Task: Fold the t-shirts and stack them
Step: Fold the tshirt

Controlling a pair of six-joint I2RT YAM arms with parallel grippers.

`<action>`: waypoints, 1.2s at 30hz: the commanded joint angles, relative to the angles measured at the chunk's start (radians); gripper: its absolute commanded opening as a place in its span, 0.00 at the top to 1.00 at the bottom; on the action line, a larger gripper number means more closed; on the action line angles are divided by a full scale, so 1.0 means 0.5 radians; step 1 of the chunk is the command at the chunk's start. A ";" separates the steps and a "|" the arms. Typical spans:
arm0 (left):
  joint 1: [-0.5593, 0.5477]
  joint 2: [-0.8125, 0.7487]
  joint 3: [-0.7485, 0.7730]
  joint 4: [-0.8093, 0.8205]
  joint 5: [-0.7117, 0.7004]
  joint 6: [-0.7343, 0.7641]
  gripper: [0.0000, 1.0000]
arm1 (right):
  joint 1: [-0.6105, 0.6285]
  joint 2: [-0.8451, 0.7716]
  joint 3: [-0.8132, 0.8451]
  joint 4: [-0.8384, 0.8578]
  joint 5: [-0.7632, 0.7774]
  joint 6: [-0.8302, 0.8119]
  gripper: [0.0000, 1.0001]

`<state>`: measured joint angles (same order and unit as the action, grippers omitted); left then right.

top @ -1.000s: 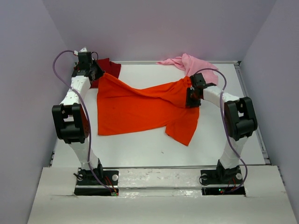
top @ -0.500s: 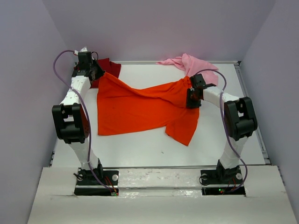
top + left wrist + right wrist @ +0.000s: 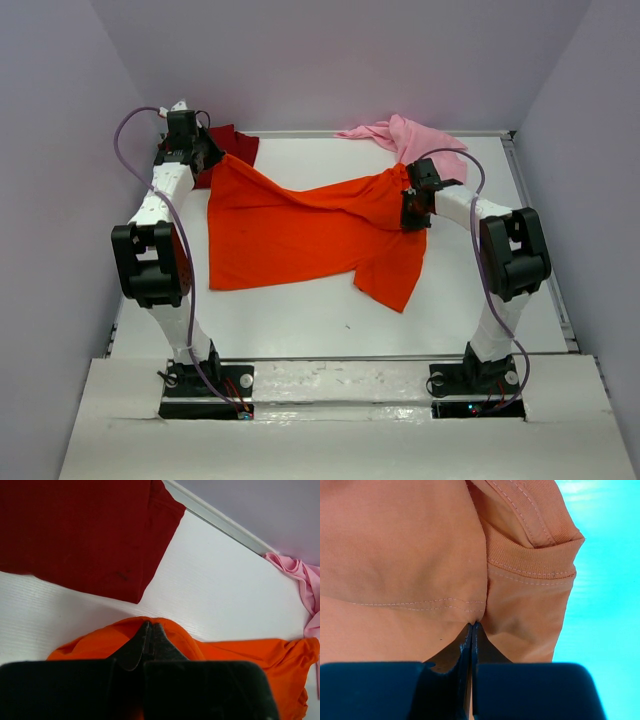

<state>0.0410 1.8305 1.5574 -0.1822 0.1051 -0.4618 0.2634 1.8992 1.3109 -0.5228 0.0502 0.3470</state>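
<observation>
Two grippers shut tight on one tee; the right one has only just closed.

My left gripper holds up a far corner and my right gripper pinches a folded-over edge of the orange tee, stretched between them mid-table. With the far side partly folded over, I judge folding already begun. Dark red tee lies at the far-left rim, pink tee far right. Bare table toward me gives room.

We see soft, even overhead light in the top view, with faint shadows edging the orange t-shirt. Our right wrist view tints the table cyan, with glare top right. The left gripper's fingers read dark and soft-edged.
</observation>
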 commanded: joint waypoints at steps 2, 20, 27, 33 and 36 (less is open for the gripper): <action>0.013 -0.050 -0.016 0.073 0.048 -0.003 1.00 | 0.007 0.012 0.029 0.042 0.035 0.009 1.00; 0.013 -0.059 -0.062 0.097 0.051 0.003 1.00 | 0.007 0.135 0.587 -0.083 0.056 -0.086 1.00; 0.010 -0.059 -0.071 0.100 0.051 0.009 1.00 | 0.007 0.408 0.888 -0.148 0.096 -0.089 1.00; 0.013 -0.065 -0.077 0.100 0.066 0.006 1.00 | 0.007 0.589 0.964 -0.142 0.044 -0.080 1.00; 0.013 -0.062 -0.081 0.110 0.081 0.006 1.00 | 0.007 0.653 1.023 -0.172 0.087 -0.047 1.00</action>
<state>0.0410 1.8305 1.5242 -0.1604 0.1211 -0.4618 0.2634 2.2044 1.7473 -0.5877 0.0784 0.3134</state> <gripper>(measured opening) 0.010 0.010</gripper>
